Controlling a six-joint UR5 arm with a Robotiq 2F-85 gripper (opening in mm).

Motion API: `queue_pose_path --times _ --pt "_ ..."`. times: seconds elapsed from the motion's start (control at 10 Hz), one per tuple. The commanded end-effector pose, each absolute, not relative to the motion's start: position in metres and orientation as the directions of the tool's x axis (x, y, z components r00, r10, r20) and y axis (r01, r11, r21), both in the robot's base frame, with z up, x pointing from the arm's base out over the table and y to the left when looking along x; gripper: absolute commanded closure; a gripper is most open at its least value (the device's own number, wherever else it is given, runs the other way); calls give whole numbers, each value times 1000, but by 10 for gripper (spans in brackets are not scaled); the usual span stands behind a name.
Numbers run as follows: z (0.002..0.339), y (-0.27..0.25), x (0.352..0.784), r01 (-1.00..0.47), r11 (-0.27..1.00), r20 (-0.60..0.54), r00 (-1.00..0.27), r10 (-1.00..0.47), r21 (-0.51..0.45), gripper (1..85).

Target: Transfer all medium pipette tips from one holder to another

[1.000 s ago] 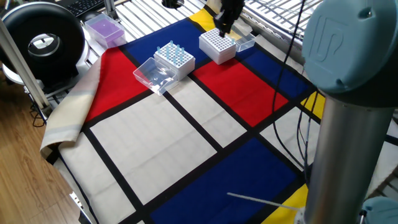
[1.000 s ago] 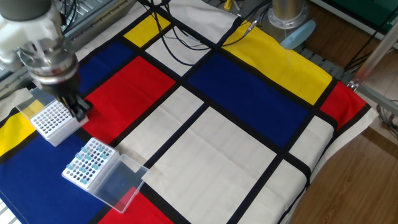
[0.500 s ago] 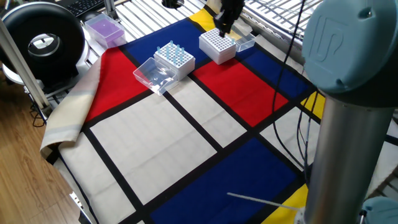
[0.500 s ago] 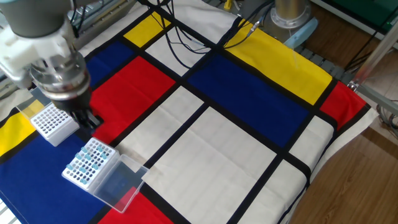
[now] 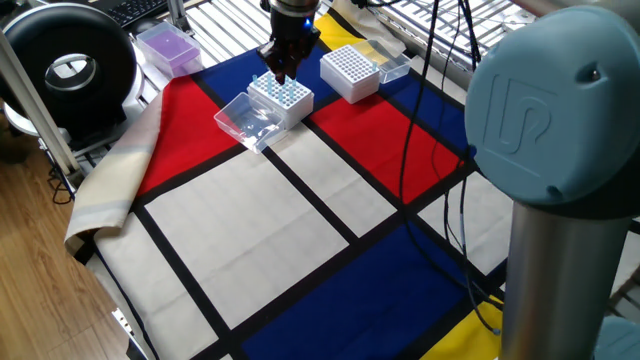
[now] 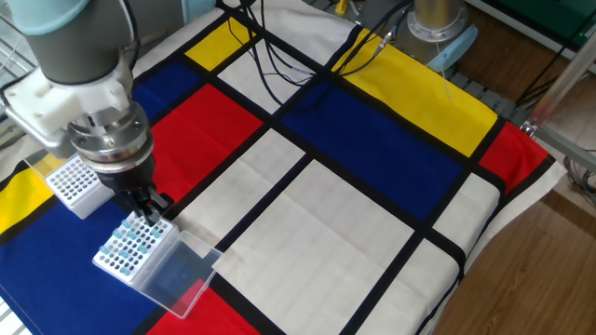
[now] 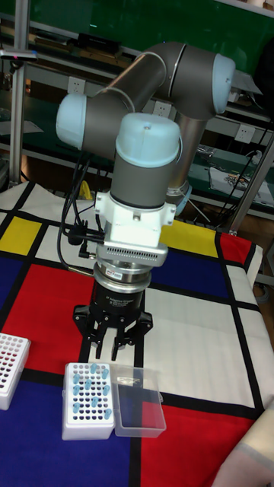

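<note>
Several medium pipette tips (image 7: 93, 379), pale blue, stand in a white holder (image 6: 136, 246) with a clear hinged lid (image 7: 139, 408) lying open beside it. My gripper (image 7: 113, 352) hangs straight down just above this holder's far edge, near the tips (image 5: 279, 85). The fingers (image 6: 160, 204) look slightly apart and nothing shows between them. A second white holder (image 6: 74, 180) with a grid of holes stands apart to one side, also seen as the holder (image 5: 350, 71); I cannot make out any tips in it.
A purple box (image 5: 168, 45) and a black round device (image 5: 68, 66) sit beyond the cloth's edge. Cables (image 6: 279, 65) trail over the far part of the coloured cloth. The arm's large shoulder (image 5: 560, 110) fills the near right of one fixed view.
My gripper has moved from over the second holder across to above the holder with the blue tips. Neither holder has shifted.
</note>
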State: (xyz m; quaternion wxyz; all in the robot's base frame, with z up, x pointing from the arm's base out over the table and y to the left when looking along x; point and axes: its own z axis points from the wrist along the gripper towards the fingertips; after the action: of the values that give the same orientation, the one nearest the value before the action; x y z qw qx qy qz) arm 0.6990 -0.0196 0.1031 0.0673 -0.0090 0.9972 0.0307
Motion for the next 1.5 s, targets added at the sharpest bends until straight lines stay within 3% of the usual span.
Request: queue_pose_path --times 0.0,1.4 --pt "91 -25 700 -28 997 -152 -988 -17 67 570" --pt "80 -33 701 -29 997 -181 -983 -16 72 580"
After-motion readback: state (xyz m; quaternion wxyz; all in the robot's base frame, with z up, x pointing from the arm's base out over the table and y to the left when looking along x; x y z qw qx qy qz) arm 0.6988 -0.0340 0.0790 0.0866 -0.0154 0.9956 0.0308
